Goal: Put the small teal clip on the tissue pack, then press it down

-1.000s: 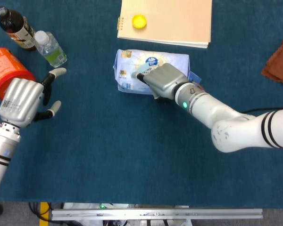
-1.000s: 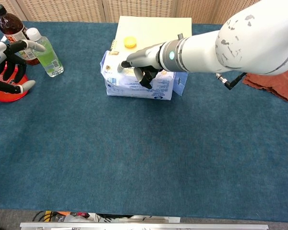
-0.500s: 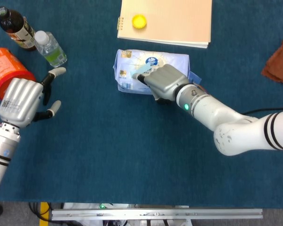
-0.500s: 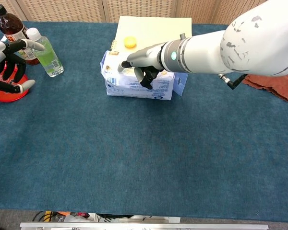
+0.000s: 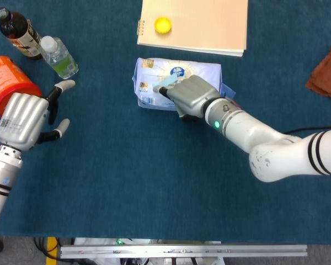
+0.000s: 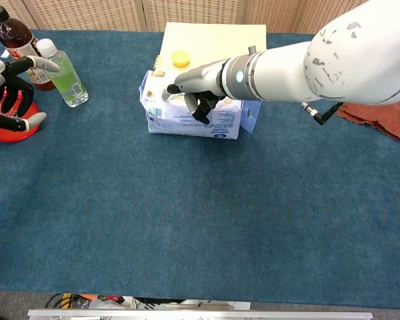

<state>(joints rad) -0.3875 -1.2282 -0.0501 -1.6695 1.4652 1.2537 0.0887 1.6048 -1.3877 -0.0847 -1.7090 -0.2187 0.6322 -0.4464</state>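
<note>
The tissue pack (image 5: 179, 74) (image 6: 180, 117) lies mid-table, just in front of a notebook. My right hand (image 5: 190, 95) (image 6: 199, 85) rests on top of it with its fingers curled in. The small teal clip (image 5: 165, 84) shows as a pale bar at the hand's far edge, pinched at the fingertips and touching the pack's top. In the chest view the clip is mostly hidden by the fingers. My left hand (image 5: 23, 118) (image 6: 7, 93) hovers far left with its fingers spread and nothing in it.
A tan notebook (image 5: 201, 25) with a yellow cap (image 5: 163, 25) lies behind the pack. A water bottle (image 5: 58, 56), a dark bottle (image 5: 16, 28) and an orange can (image 5: 8, 80) stand far left. A brown cloth (image 5: 326, 69) lies at the right edge.
My right hand has barely shifted on the pack and the clip stays under its fingertips. My left hand has drifted slightly to the left.
</note>
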